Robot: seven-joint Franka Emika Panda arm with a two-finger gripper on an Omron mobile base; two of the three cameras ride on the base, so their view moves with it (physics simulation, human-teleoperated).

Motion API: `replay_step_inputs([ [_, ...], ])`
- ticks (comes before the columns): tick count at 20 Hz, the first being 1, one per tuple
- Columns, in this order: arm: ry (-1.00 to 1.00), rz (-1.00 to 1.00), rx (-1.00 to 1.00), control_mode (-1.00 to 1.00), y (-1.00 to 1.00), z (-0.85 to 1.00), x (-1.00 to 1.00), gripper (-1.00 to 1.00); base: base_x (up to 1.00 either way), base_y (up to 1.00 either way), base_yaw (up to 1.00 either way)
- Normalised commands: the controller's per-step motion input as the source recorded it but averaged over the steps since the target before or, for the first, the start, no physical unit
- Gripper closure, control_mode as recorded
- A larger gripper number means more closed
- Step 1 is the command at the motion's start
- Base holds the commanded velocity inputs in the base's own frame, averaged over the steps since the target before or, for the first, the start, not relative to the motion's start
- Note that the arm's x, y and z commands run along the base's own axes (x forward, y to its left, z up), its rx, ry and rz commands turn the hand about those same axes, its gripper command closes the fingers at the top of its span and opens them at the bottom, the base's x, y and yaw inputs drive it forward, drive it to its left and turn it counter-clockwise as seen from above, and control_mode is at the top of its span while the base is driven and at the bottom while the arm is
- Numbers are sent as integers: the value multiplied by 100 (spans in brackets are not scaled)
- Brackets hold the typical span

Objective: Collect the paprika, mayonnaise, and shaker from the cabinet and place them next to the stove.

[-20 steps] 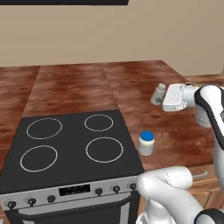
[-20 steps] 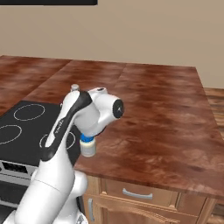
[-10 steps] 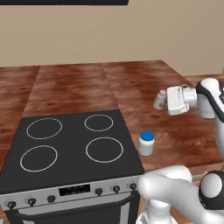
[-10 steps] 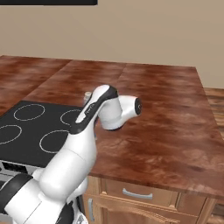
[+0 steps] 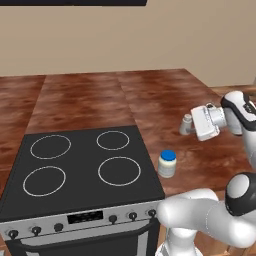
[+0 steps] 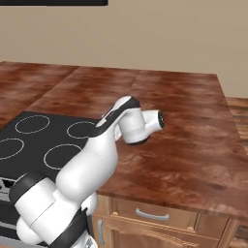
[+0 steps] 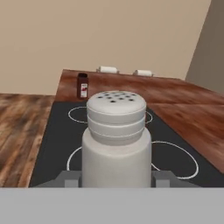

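Note:
The shaker (image 7: 116, 140), a small grey-white one with a holed rounded top, stands upright between my gripper's (image 7: 116, 178) fingers, which are shut on it. In the left base view the gripper (image 5: 191, 126) holds the shaker (image 5: 186, 123) above the wooden counter, right of the stove (image 5: 75, 170). The mayonnaise (image 5: 167, 163), a whitish jar with a blue lid, stands on the counter beside the stove's right edge, in front of and below the gripper. The paprika (image 7: 82, 85), a dark bottle with a black cap, stands on the counter beyond the cooktop (image 7: 57, 127). The cabinet's dark underside shows at the top edge of both base views.
Wooden counter (image 5: 150, 95) stretches behind and to the right of the stove, ending at a right edge (image 6: 232, 131). Drawers with a silver handle (image 6: 149, 214) sit below it. Two white rolls (image 7: 107, 69) lie at the far wall. My own arm (image 6: 97, 160) hides the counter beside the stove.
The gripper has carried the shaker lower and nearer the counter's front, toward the mayonnaise. The wrist has swung around to the right in the right base view.

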Motion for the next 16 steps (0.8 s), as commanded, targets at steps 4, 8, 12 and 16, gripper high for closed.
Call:
replay_step_inputs([
  [4,0,0,-3,-100,20,-42,0,100,0,0,0],
  [8,0,0,0,-100,28,-39,3,100,0,0,0],
  [12,0,0,0,-100,32,-33,8,100,0,0,0],
  [16,0,0,0,-100,8,-17,20,100,0,0,0],
])
